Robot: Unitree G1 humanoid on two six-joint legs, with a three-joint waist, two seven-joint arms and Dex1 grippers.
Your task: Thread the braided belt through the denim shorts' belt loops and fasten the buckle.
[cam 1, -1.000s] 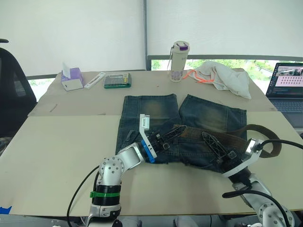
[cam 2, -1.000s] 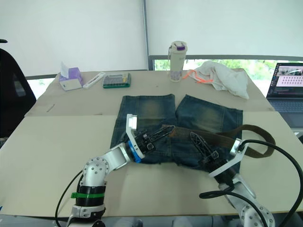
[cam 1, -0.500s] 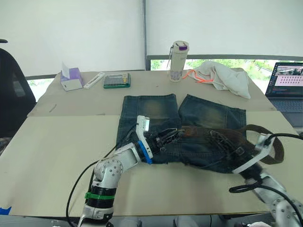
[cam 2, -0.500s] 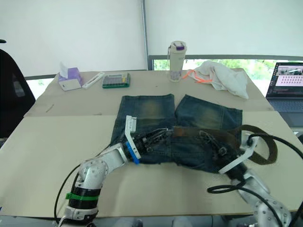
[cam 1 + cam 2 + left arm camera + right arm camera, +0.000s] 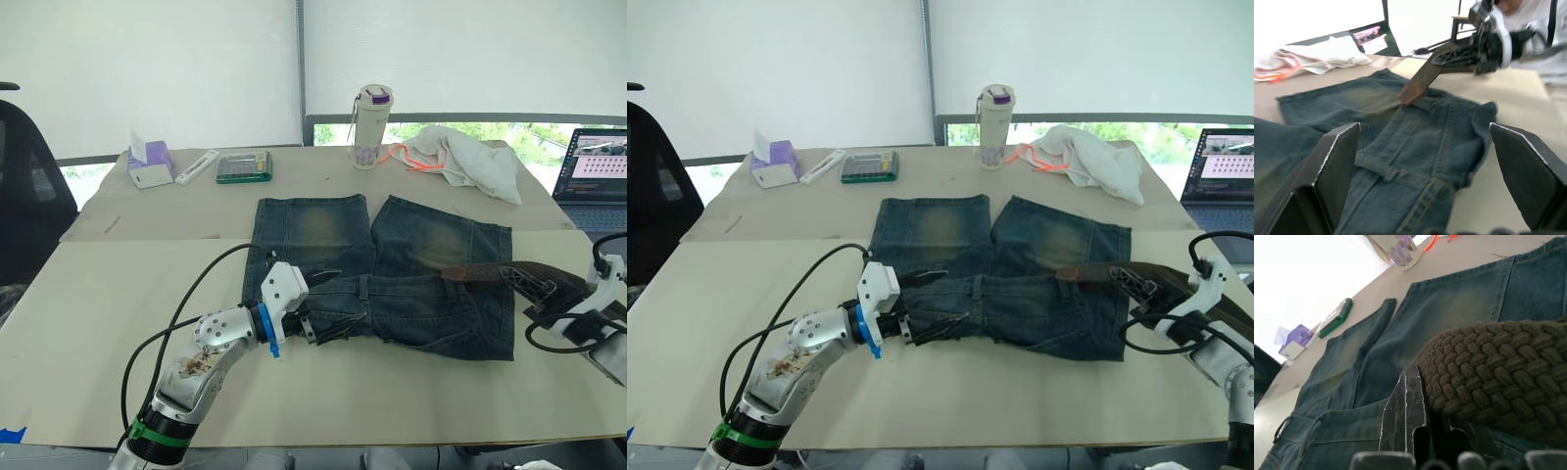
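While the denim shorts [image 5: 382, 284] lie flat mid-worktop [image 5: 118, 294], our right gripper [image 5: 529, 287] is clamped on the braided belt [image 5: 490, 274] at their right edge.
Our left gripper [image 5: 323, 313] spreads wide over the waistband, holding nothing; a bottle [image 5: 370, 127], white cloth [image 5: 470, 162] and laptop [image 5: 593, 176] line the window side.

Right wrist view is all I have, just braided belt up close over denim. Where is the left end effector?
Observer: The left end effector is open, straddling the waistband of the denim shorts on the robot's left side.
Operator: Is the belt through any loops?
Observer: Not that I can see. The braided belt only reaches onto the shorts' right edge, with its tip lying on top of the denim.
Operator: Who is holding it?
Observer: The right end effector grips it just past that edge, lifted off the table.
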